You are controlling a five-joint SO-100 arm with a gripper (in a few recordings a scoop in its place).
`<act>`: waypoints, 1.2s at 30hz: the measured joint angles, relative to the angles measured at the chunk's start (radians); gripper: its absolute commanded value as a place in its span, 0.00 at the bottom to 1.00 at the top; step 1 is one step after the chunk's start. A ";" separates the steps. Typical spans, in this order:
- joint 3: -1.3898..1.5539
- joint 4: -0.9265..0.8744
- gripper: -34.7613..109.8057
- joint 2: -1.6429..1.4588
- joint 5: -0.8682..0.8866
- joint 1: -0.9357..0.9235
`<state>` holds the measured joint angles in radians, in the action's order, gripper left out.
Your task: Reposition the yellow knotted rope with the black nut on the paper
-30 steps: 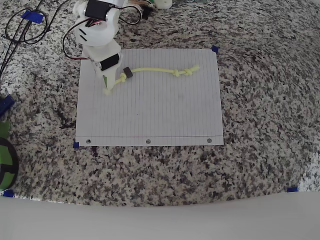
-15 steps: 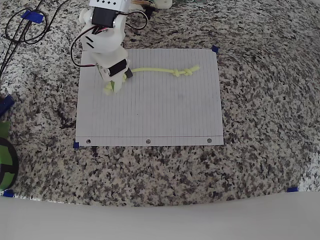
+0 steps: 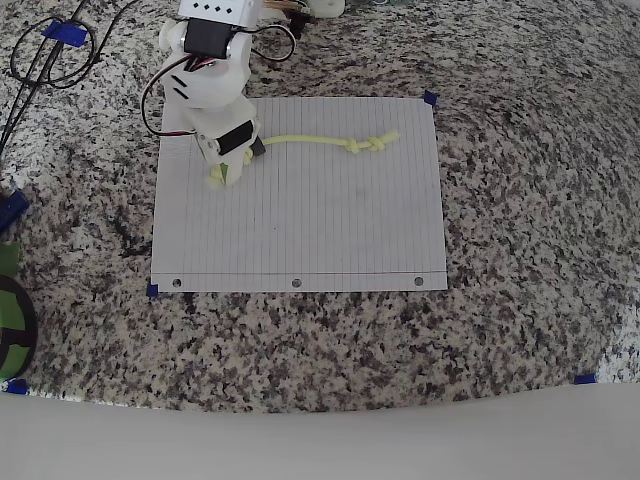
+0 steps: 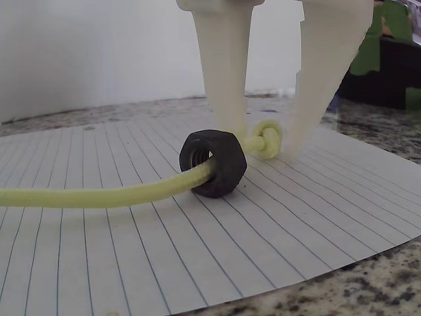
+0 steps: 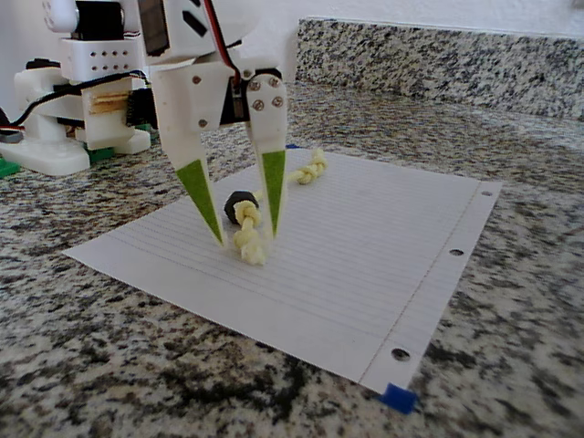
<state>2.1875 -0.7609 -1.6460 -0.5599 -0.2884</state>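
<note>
The yellow knotted rope (image 3: 310, 140) lies across the far half of the paper (image 3: 300, 220), with one knot at its right end in the overhead view. The black nut (image 4: 214, 163) is threaded on the rope beside the other end knot (image 4: 266, 139). My gripper (image 5: 245, 235) stands upright and open over that knot. One green-padded finger (image 5: 203, 193) is on each side, and the tips rest at or just above the sheet. In the overhead view the gripper (image 3: 228, 172) covers most of the nut.
The paper lies on a speckled granite counter, with blue tape (image 3: 430, 98) at its corners. Black cables (image 3: 40, 50) loop at the top left. A green object (image 3: 8, 310) sits at the left edge. The arm's base (image 5: 82, 100) stands behind the sheet.
The gripper shifted right and turned slightly, coming down over the rope's end knot beside the nut. It has held still for the last half second. The rope has not visibly moved.
</note>
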 measured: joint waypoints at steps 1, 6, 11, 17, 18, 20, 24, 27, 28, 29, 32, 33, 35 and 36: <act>0.000 0.002 0.42 0.005 0.000 0.000; 0.000 0.003 0.24 0.006 0.000 0.000; 0.000 0.005 0.24 0.006 0.000 0.000; 0.000 -0.011 0.24 -0.009 0.000 -0.011; 0.000 -0.018 0.24 -0.025 0.002 -0.017; 0.006 -0.032 0.24 -0.074 0.034 -0.031; 0.020 -0.041 0.24 -0.204 0.150 -0.074; 0.032 -0.041 0.24 -0.314 0.249 -0.115; 0.038 -0.035 0.24 -0.354 0.275 -0.129; 0.046 -0.028 0.24 -0.388 0.296 -0.140; 0.069 -0.011 0.24 -0.497 0.416 -0.163; 0.080 0.003 0.24 -0.529 0.462 -0.170; 0.106 0.040 0.24 -0.597 0.555 -0.192; 0.115 0.063 0.24 -0.627 0.609 -0.199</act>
<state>2.3025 -0.6980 -2.2734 0.0491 -0.4878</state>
